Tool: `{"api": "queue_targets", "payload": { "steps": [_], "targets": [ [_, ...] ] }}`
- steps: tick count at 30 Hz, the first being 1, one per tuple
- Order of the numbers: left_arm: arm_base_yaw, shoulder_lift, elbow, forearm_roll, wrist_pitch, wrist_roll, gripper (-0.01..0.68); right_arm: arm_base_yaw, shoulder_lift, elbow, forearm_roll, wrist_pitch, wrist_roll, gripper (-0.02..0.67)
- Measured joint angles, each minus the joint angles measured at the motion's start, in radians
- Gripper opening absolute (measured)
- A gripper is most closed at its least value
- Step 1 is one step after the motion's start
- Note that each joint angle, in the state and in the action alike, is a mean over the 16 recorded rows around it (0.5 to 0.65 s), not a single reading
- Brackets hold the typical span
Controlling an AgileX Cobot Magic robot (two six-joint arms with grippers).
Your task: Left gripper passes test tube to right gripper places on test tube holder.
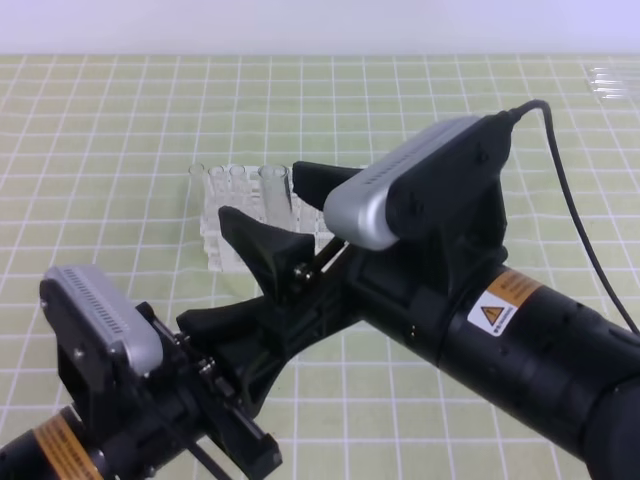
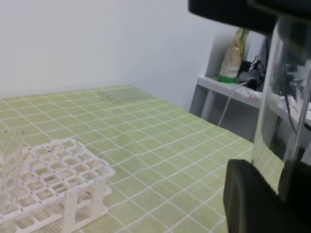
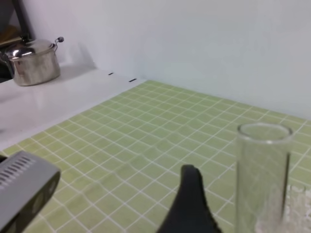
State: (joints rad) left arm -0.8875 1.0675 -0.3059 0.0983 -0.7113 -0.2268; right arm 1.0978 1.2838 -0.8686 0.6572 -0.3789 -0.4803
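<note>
Two grippers crowd the high view: the right gripper (image 1: 275,215) has its fingers spread around the upright test tube (image 1: 276,190), near the test tube holder (image 1: 222,245), and contact is unclear. Whether the left gripper (image 1: 235,420) is closed is hidden. The left wrist view shows a clear object beside a black finger (image 2: 252,199); the right wrist view shows the tube's rim beside one finger (image 3: 190,204), so early release would drop it.

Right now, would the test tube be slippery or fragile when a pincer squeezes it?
The test tube looks like thin clear glass, so probably fragile and light. Its smooth round wall likely slips and would roll if laid down.
</note>
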Motion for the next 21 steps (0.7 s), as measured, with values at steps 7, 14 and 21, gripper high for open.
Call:
{"api": "queue_targets", "payload": {
  "steps": [7, 14, 21],
  "targets": [
    [0.0, 0.0, 0.0, -0.007, -0.005, -0.014, 0.005, 0.001, 0.003, -0.007, -0.002, -0.021, 0.006, 0.048],
    [0.0, 0.001, 0.0, -0.007, -0.001, -0.017, 0.007, 0.001, 0.006, -0.014, -0.003, -0.032, 0.016, 0.048],
    [0.0, 0.002, -0.001, -0.006, 0.004, -0.017, 0.009, 0.002, 0.012, -0.017, -0.004, -0.029, 0.029, 0.047]
  ]
}}
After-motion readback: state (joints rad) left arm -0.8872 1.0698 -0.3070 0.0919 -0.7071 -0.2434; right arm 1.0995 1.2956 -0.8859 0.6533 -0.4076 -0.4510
